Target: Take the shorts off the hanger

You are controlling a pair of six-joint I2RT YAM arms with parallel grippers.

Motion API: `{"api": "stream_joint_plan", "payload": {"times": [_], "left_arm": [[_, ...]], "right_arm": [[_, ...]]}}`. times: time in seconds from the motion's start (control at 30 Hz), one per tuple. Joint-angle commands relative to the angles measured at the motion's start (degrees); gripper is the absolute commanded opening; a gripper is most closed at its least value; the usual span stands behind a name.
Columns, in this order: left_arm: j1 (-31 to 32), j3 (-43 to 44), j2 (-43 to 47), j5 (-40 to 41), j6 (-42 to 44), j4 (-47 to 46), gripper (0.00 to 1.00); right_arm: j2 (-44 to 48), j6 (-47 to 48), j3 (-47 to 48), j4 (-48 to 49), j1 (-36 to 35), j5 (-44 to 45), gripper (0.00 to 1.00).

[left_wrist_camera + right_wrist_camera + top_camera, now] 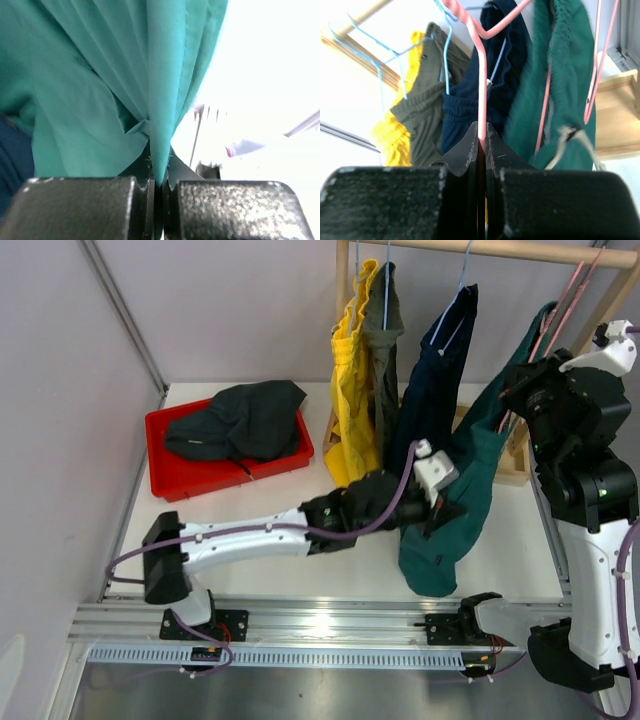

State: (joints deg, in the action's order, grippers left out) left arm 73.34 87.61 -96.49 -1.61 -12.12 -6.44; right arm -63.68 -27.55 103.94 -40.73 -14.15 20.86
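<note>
left gripper (159,182): jaws pressed together on a thin fold of the teal shorts (100,75), with the fabric caught right at the tips

right gripper (482,145): clamped on the straight wire of the pink hanger (481,90), so it looks like it's pinning the hanger while the other arm pulls

where the teal pair is: waist up on the pink hanger at the right end of the wooden rail (520,250), body drooping down toward the table, lower part in the left arm's pinch

step in hand: imo peeling off pair 2 of 5

how to pull: I'd go slow, down and toward the near edge, so the elastic waist slides off the wire instead of dragging the hanger along

grip worry: that fold is skinny, and a jerk could pop it out

snag watch: a pale cord (570,137) dangles at the waist right by the pink wire and might catch

neighbours: navy shorts (435,380) hang just beside the teal, with the olive-grey shorts (385,330) and yellow shorts (350,390) further left, so keep the pull clear of the navy

drop spot: red tray (200,485) on the far left, with the black shorts (240,420) already lying in it
</note>
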Motion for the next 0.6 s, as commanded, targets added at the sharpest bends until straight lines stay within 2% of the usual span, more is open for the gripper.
{"api": "stream_joint_plan", "payload": {"times": [0.0,0.03,0.07,0.17,0.23,0.37,0.4,0.47,0.5,0.57], "left_arm": [[6.8,-13.1,10.9,4.9,-2.1,-5.1,0.0],[8.4,-15.7,12.7,6.3,-2.5,-6.1,0.0],[9.7,-22.4,14.3,8.4,-3.9,-6.8,0.0],[13.5,-27.7,17.8,10.6,-7.1,-8.9,0.0],[13.6,-26.5,17.0,12.0,-7.0,-7.6,0.0],[9.6,-17.3,11.3,13.7,-2.9,-1.7,0.0],[6.6,-10.9,9.8,13.4,-2.4,-0.5,0.0],[1.8,-6.2,5.4,13.9,-1.1,3.3,0.0],[0.4,2.6,3.8,13.9,-0.8,5.3,0.0],[-2.3,9.5,0.3,16.3,0.2,10.5,0.0]], "right_arm": [[-2.3,2.3,5.6,5.1,0.4,2.1,0.0],[-3.0,2.7,7.5,5.0,0.9,2.1,0.0],[-3.6,2.9,8.4,5.0,1.4,2.1,0.0],[-5.7,3.7,11.4,4.2,2.5,1.4,0.0],[-5.6,3.3,11.7,3.6,2.6,1.1,0.0],[-2.8,0.5,10.1,1.6,2.5,-0.7,0.0],[-2.2,-0.2,10.0,0.9,2.3,-1.4,0.0],[-0.2,-2.3,9.7,-1.6,2.0,-5.3,0.0],[0.3,-3.0,9.9,-2.7,2.0,-6.6,0.0],[2.6,-5.7,10.0,-5.0,1.8,-10.0,0.0]]}}
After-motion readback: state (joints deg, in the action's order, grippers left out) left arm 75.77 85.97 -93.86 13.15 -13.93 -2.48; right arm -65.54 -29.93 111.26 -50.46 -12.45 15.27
